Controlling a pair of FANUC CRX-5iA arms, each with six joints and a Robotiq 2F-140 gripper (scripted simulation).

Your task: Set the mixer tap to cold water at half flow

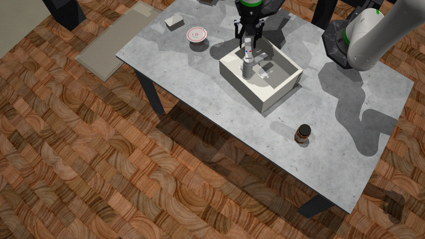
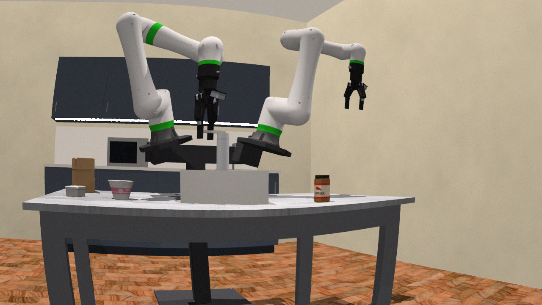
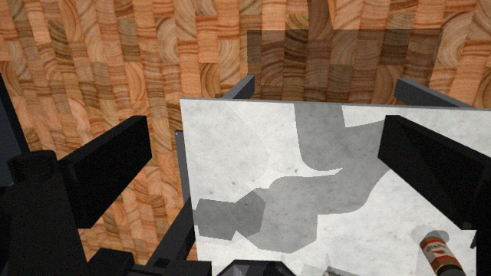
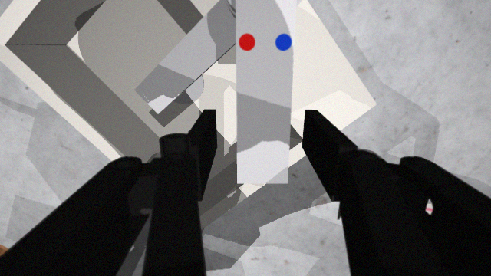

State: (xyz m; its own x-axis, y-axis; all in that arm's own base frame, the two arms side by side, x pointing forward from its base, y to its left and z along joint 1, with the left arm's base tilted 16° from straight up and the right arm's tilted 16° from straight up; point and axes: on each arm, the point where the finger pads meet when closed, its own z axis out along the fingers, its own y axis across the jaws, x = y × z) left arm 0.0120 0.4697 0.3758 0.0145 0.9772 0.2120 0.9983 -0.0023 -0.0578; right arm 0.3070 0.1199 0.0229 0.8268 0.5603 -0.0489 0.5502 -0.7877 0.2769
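Your right gripper [image 1: 247, 45] [image 2: 205, 137] [image 4: 259, 129] points straight down at the middle of the scene, its fingers partly open and gripping nothing. Your left gripper [image 2: 354, 108] [image 3: 265, 136] hangs fingers-down, wide open, at the far right of the exterior view. Both your arms bend high at the elbow.

Two robot arms [image 2: 134, 72] [image 2: 305, 76], one jar [image 1: 302, 133] [image 2: 322, 188] [image 3: 441, 254], one cup [image 1: 196, 35] [image 2: 121, 189], one small white box [image 1: 174, 20] [image 2: 75, 190], one cardboard box [image 2: 83, 176], one basin [image 1: 242, 86] [image 2: 224, 187] [image 4: 337, 77] and one mixer tap [image 1: 247, 69] [image 2: 222, 151].
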